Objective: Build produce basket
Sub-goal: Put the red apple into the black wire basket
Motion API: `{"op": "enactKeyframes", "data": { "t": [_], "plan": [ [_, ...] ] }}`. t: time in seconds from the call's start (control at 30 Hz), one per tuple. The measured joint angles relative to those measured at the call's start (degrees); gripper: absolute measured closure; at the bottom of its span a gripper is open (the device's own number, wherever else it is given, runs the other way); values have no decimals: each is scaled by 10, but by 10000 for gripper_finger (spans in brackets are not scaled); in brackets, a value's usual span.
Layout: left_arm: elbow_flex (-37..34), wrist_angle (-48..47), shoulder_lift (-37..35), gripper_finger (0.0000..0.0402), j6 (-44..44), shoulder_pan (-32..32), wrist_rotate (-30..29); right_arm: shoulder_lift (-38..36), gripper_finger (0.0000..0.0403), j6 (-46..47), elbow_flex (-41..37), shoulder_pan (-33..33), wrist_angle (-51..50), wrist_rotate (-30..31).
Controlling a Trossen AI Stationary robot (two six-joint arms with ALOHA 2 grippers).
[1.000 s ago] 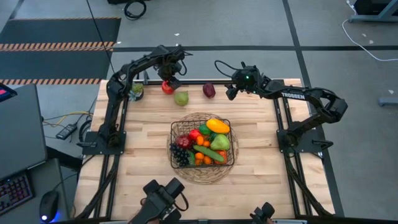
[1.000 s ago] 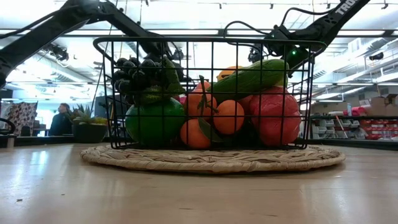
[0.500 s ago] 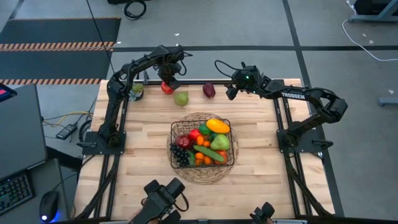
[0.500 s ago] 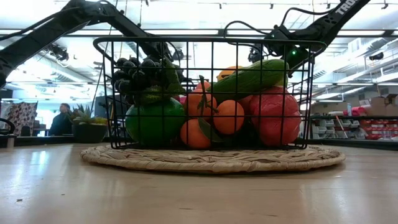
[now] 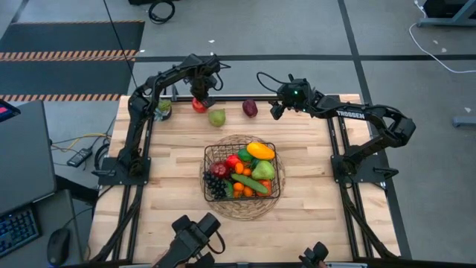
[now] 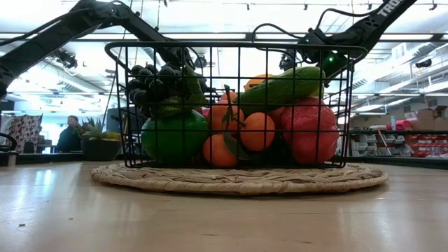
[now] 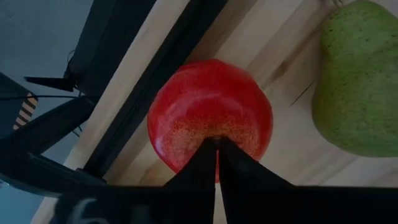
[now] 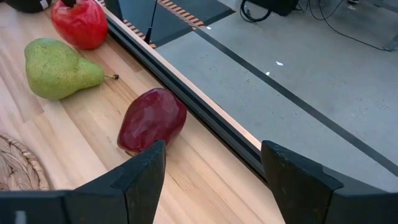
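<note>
The black wire basket stands on a round wicker mat at mid-table. It is filled with produce: grapes, oranges, a cucumber, a green pear and red fruit. A red apple, a green pear and a dark red plum lie on the wood near the far edge. My left gripper is shut, pointing down over the apple. My right gripper is open, just right of the plum. My left gripper's shut fingertips stand over the red apple's top from above, pointing down. The apple rests on the table beside the far rail. I cannot tell whether the tips touch it.
A small potted plant stands at the far left corner. A dark rail runs along the far edge, right behind the loose fruit. A person shows in the room beyond the table. Bare wood lies left and right of the mat.
</note>
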Motion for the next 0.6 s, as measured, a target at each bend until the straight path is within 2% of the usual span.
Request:
{"op": "enactKeyframes", "data": {
  "t": [0.27, 0.6],
  "plan": [
    [14, -44, 1, 399, 5, -3, 2, 0, 136, -1, 0, 0, 0, 0],
    [122, -157, 0, 401, 0, -24, 2, 0, 136, -5, 0, 0, 0, 0]
  ]
}}
